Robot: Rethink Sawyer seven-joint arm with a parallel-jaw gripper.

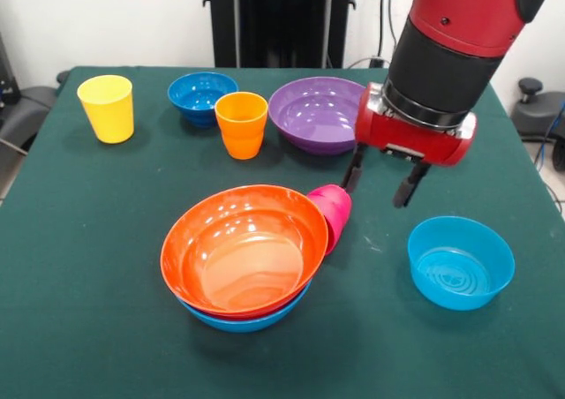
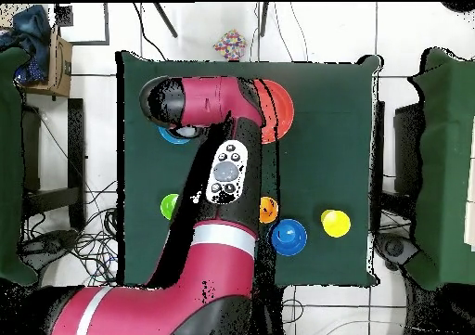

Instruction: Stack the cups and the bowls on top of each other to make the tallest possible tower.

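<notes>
A large orange bowl (image 1: 243, 249) sits nested in a light-blue bowl (image 1: 252, 319) at the table's front middle; it also shows in the overhead view (image 2: 278, 109). A magenta-pink cup (image 1: 335, 212) lies tilted against the orange bowl's right rim. My gripper (image 1: 381, 180) is open and empty. It hangs above the table just right of the pink cup and behind a small light-blue bowl (image 1: 459, 262). A yellow cup (image 1: 106, 108), a dark-blue bowl (image 1: 201, 94), an orange cup (image 1: 241, 124) and a purple bowl (image 1: 318, 112) stand along the far side.
A light-green cup (image 2: 169, 205) shows only in the overhead view, beside the arm. My arm (image 2: 218, 164) hides the purple bowl and the gripper there. A black stand (image 1: 278, 19) rises behind the table's far edge.
</notes>
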